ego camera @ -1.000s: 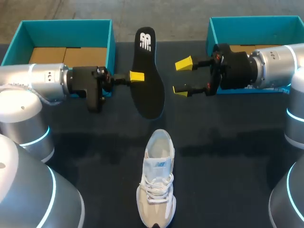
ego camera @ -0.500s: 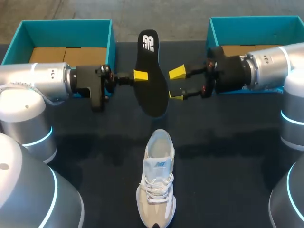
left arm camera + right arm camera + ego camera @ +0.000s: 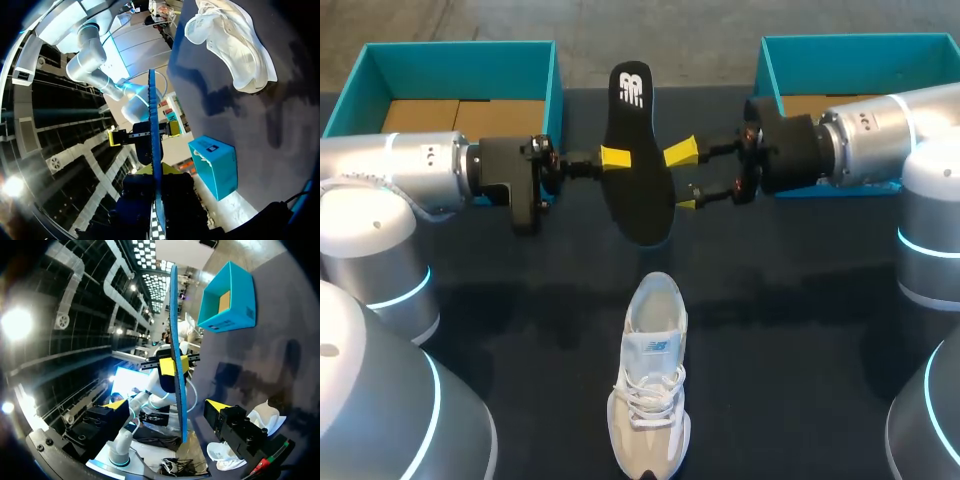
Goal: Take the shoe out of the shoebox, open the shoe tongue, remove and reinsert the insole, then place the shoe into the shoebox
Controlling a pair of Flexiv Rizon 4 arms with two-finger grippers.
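Shoe (image 3: 650, 385) lies on the counter (image 3: 800, 330) at bottom centre, toe by the frame's lower edge. Dark counter shows on both sides and between its heel and the insole (image 3: 638, 150). Insole is lifted in the upper middle. Left end effector (image 3: 611, 158) pinches its left side. Right end effector (image 3: 683, 178) is spread, the insole edge between its fingers with gaps. Left shoebox (image 3: 557, 90) and right shoebox (image 3: 775, 70) sit in the upper corners. A second ago the right end effector was well right of the insole; now it straddles it.
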